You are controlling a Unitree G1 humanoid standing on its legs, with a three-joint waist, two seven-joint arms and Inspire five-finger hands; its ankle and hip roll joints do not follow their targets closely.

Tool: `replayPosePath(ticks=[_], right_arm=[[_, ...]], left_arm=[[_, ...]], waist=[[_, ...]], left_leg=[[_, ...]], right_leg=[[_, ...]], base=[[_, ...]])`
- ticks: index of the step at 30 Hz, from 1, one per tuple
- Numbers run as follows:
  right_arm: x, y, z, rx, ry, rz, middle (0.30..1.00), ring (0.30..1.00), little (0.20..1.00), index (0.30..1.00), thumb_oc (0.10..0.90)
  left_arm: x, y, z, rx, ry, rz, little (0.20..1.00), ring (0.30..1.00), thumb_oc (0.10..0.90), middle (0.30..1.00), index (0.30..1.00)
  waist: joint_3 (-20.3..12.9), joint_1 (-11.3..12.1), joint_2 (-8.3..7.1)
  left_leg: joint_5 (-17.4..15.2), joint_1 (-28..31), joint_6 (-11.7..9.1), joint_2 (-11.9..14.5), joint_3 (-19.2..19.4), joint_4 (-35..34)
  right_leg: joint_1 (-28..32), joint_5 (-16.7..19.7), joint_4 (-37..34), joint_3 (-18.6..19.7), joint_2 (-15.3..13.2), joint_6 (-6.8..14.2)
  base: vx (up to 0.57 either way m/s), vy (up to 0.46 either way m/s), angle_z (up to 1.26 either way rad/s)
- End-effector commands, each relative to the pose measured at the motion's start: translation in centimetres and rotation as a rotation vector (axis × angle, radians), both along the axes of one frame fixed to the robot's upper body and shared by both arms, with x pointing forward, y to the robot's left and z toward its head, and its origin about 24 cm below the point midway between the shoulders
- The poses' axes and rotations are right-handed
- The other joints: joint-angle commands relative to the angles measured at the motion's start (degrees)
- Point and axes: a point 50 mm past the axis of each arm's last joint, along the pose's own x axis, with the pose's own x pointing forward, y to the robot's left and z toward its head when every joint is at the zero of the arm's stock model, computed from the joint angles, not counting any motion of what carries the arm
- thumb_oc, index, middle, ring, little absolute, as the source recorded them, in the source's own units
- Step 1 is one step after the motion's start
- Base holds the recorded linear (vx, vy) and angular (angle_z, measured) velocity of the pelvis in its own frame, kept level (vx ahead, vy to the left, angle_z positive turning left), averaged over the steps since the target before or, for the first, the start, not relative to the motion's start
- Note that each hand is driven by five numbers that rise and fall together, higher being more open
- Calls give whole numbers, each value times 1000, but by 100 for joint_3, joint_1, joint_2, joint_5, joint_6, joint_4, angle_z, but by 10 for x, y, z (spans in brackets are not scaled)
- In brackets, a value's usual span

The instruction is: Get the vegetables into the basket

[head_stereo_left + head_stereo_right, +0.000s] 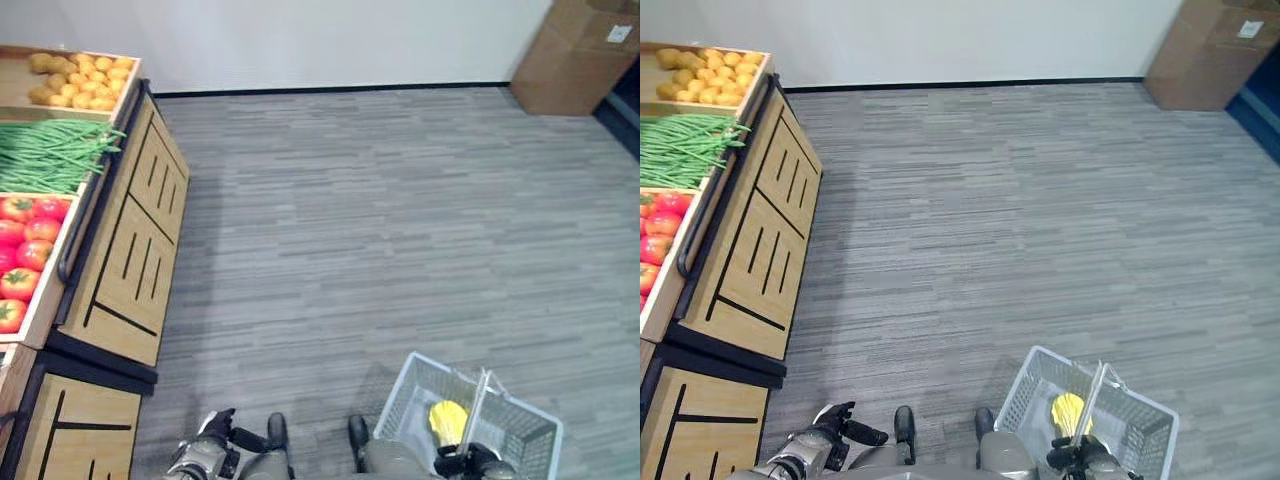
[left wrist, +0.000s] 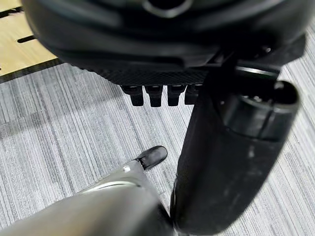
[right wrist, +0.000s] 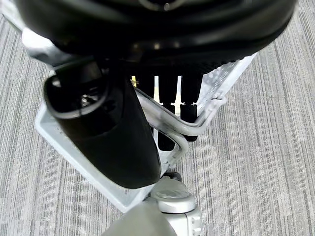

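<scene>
The right hand (image 1: 1080,458) hangs low by the robot's right side. Its fingers (image 3: 188,110) are curled round the handle (image 3: 167,120) of a white basket (image 1: 520,440), and the thumb (image 3: 106,132) sits on the other side of the bar, so the hand grips the handle tight. The basket hangs under this hand, just above the grey floor (image 1: 400,220). Inside the basket, right below the hand, lies one yellow vegetable (image 1: 448,418). I cannot tell what kind it is.

The left hand (image 1: 215,428) is low on the robot's left side. Its fingers (image 2: 157,94) are straight and loose, and the thumb (image 2: 231,162) sticks out beside them. It holds nothing. Only floor lies under it.

The other vegetables are well apart from both hands, far ahead of the left hand and off to its outer side. They sit on a wooden stand (image 1: 130,260) with slanted trays. The tray nearest the left hand holds red tomatoes (image 1: 25,255). The next tray, farther from the hand, holds long green beans (image 1: 50,155). The tray farthest away holds small yellow-brown potatoes (image 1: 80,78).

A brown cardboard box (image 1: 575,55) stands by the white wall, far ahead of the right hand.
</scene>
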Motion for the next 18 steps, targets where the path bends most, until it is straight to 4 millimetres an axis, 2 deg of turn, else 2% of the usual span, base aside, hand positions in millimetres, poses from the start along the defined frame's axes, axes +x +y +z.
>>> replayPosePath(ticks=[1,11,18], right_arm=[[-24,-2,-3,-19,94,58,300,300,300,300,400],[-23,-5,-2,-26,96,62,300,300,300,300,400],[-25,-4,-3,-29,107,74,300,300,300,300,400]], left_arm=[[-27,17,-4,74,105,-20,1000,1000,900,1000,1000],[-31,13,-6,67,116,-10,1000,1000,900,1000,1000],[-37,13,-7,61,121,43,1000,1000,900,1000,1000]], waist=[[-92,59,-143],[-176,104,-88],[-236,234,-91]], left_leg=[[-499,543,-85,-434,57,5],[-536,684,-135,-392,-159,5],[-501,743,-174,-321,-355,5]], right_leg=[[-290,586,-101,141,-395,530],[72,415,-267,75,-333,412],[237,247,-248,-104,-255,306]], base=[[30,-24,-16],[51,-42,8],[51,-69,8]])
